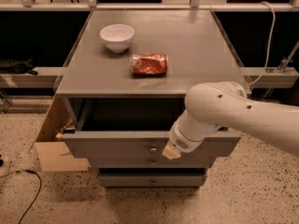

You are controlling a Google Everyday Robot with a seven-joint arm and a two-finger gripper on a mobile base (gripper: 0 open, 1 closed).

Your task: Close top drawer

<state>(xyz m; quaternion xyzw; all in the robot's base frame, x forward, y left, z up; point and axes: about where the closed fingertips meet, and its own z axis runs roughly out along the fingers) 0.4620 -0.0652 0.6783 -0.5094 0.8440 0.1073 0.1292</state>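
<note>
The top drawer (112,144) is a wide grey drawer pulled out from the grey cabinet (154,55), with a small round metal knob (153,149) at the centre of its front. Its dark inside shows under the cabinet top. My white arm reaches in from the right. My gripper (171,152) is at the drawer's front panel, just right of the knob. Only its tan tip shows.
On the cabinet top stand a white bowl (117,37) and a crushed red can (148,63). Two lower grey drawers (152,178) sit below. Cardboard (58,155) leans at the cabinet's left side. A black cable (28,190) lies on the speckled floor.
</note>
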